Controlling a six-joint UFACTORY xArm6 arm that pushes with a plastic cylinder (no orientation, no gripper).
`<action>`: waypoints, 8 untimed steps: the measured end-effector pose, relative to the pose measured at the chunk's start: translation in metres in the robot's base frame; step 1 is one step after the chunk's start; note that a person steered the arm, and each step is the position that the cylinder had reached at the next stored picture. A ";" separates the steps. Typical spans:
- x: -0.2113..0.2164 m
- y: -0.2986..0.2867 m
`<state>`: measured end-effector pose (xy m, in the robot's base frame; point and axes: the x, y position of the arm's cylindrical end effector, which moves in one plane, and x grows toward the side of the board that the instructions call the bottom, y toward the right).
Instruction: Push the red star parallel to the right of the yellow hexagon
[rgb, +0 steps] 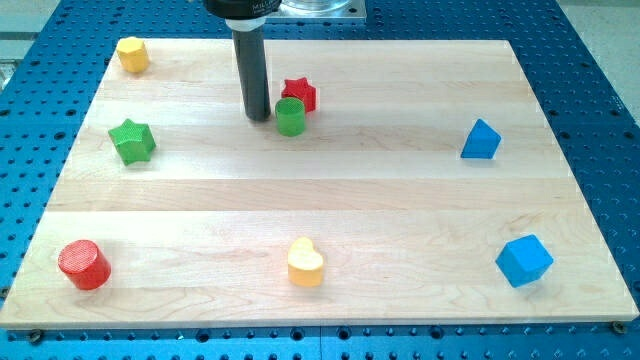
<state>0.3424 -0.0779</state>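
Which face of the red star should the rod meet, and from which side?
Judging from the layout, meet the red star on its view-right face and push toward the view's left and slightly up, toward the yellow hexagon. The green cylinder touches its lower-left, beside my tip.

The small red star-shaped block (300, 93) lies flat on the bench near the view's top centre, its lower edge partly hidden. The small yellow hexagonal block (133, 54) sits flat in the top left corner, well apart from it.

red star (299, 94), yellow hexagon (133, 54), pale wood board (400, 200)
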 end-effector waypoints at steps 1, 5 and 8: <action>-0.001 0.000; 0.002 0.063; -0.071 0.103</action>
<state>0.2719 0.0253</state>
